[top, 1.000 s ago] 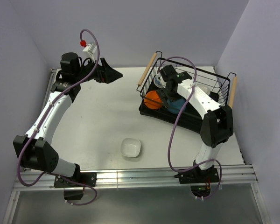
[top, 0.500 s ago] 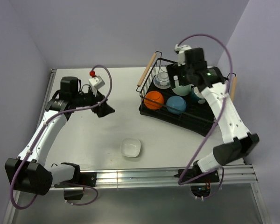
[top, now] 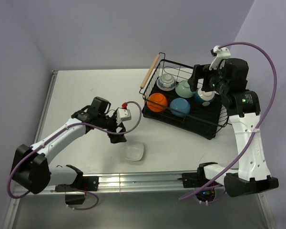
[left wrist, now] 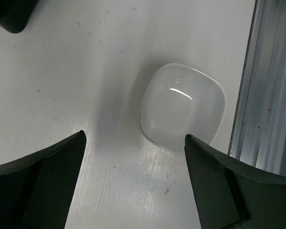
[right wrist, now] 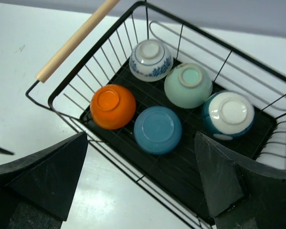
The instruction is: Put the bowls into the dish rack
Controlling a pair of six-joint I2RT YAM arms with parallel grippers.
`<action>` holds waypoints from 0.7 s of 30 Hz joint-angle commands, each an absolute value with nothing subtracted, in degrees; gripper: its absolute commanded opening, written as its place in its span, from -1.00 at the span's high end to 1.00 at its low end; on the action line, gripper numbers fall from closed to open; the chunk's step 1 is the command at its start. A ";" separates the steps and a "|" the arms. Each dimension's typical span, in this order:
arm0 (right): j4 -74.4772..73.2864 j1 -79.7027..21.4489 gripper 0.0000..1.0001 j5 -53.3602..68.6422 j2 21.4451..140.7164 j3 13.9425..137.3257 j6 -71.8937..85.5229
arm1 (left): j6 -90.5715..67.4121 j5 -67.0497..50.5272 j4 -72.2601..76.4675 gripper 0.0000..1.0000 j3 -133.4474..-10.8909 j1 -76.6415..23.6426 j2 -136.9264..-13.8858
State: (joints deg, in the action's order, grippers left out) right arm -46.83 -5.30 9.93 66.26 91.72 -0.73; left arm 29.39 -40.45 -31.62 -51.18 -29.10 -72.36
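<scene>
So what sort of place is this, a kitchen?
Probably a robot test cell, not a kitchen: bare lilac walls around a white table, left arm and right arm bolted to its rail, a dish rack of bowls.

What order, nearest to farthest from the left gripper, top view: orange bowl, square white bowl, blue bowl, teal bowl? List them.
1. Square white bowl, on table
2. Orange bowl, dish rack left
3. Blue bowl, rack middle
4. Teal bowl, rack right

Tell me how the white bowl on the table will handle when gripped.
The white bowl shows a bright glare, so its glazed wall is probably slippery for the open left tool. It looks rigid and would likely chip if dropped. With its squarish shape, it should slide on the table rather than roll.
</scene>
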 commanded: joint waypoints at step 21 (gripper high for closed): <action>-47.73 -2.99 -1.00 21.36 61.61 85.34 4.83 | 39.29 -25.14 -23.64 0.20 -52.38 -47.46 -90.18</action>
